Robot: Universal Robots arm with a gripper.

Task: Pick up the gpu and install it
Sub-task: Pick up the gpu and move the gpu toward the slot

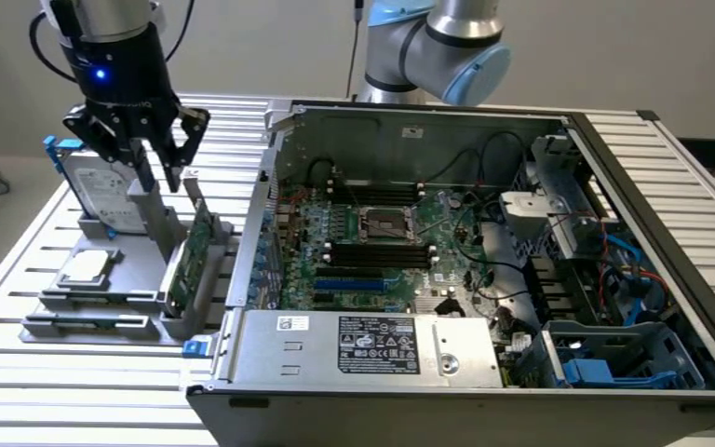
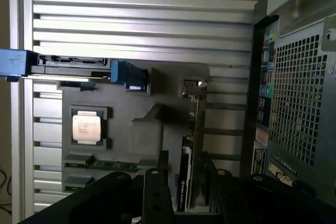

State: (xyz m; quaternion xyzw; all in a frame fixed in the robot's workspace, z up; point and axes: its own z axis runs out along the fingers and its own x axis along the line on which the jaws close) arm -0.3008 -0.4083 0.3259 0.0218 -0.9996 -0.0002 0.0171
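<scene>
The gpu (image 1: 186, 263) stands on its long edge in a slot of the grey holder (image 1: 122, 298), left of the computer case, green board facing the exterior view's right. My gripper (image 1: 164, 175) hangs just above the card's far end, open and holding nothing. In the wrist view the gpu (image 2: 190, 145) appears edge-on, running between my two dark fingers (image 2: 156, 195), with my gripper (image 2: 186, 198) straddling its line from above. The open case shows the motherboard (image 1: 383, 242) with its blue and black slots.
In the same holder sit a silver hard drive (image 1: 90, 182) with blue rails, a square processor chip (image 1: 88, 267) and a memory stick (image 1: 90, 321). The case wall (image 1: 264, 214) rises close to the gpu's right. A power supply (image 1: 370, 345) lies along the case front.
</scene>
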